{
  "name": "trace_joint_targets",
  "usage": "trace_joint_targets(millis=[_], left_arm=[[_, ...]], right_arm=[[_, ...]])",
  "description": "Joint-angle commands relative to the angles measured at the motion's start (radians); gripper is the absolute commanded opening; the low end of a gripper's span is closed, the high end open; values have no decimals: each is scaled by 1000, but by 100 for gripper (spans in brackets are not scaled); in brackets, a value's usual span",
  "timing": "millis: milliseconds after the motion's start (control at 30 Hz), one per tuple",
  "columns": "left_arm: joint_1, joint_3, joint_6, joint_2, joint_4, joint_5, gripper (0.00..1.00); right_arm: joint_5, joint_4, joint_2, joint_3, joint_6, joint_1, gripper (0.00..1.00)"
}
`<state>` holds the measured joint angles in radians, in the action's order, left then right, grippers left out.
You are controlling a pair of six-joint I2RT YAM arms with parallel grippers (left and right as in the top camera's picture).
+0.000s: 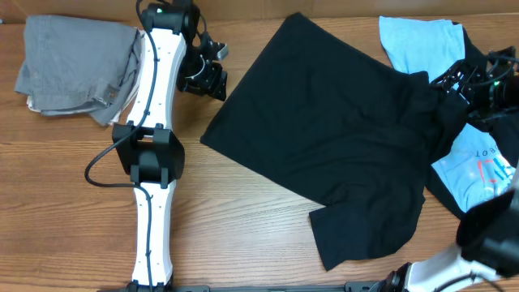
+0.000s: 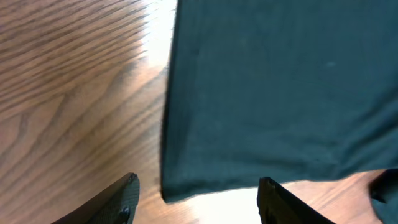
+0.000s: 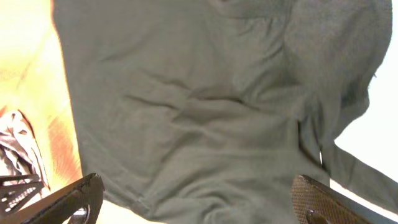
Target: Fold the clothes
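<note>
The black T-shirt [image 1: 324, 138] lies spread across the middle of the table, with one sleeve [image 1: 365, 231] hanging toward the front edge. My left gripper [image 1: 207, 81] hovers at the shirt's left side and stands open. In the left wrist view the left gripper [image 2: 199, 182] has a corner of the black shirt [image 2: 273, 93] lying on the wood between and beyond its fingers, which touch nothing. My right gripper [image 1: 454, 81] is over the shirt's right edge. Seen from the wrist, the right gripper [image 3: 199, 186] is wide open above rumpled shirt fabric [image 3: 199, 106].
A grey garment [image 1: 73, 65] lies bunched at the back left, beside the left arm [image 1: 154, 146]. A light blue garment [image 1: 418, 40] sits at the back right. A pale blue printed shirt [image 1: 478, 166] lies at the right edge, partly under black cloth.
</note>
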<state>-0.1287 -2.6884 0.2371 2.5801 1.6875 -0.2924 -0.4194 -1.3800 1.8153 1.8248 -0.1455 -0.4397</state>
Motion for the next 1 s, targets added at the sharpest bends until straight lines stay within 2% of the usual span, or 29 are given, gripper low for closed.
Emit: trace_joint_targets(millis=[0, 233, 367, 467, 700, 967], left_arm=[[-7, -7, -80, -203, 3, 27, 66], [-10, -7, -101, -365, 2, 87, 69], [-24, 5, -56, -369, 2, 82, 75], [-48, 39, -9, -347, -3, 78, 76], [-111, 58, 45, -211, -99, 90, 78], [-143, 58, 71, -33, -216, 93, 78]], right_arm=[[111, -6, -224, -42, -94, 73, 100], [142, 12, -505, -266, -148, 174, 100], [132, 18, -636, -425, -170, 221, 100], [74, 52, -703, -534, -169, 261, 100], [41, 138, -727, -693, -170, 300, 100], [60, 179, -727, -733, -169, 300, 100]])
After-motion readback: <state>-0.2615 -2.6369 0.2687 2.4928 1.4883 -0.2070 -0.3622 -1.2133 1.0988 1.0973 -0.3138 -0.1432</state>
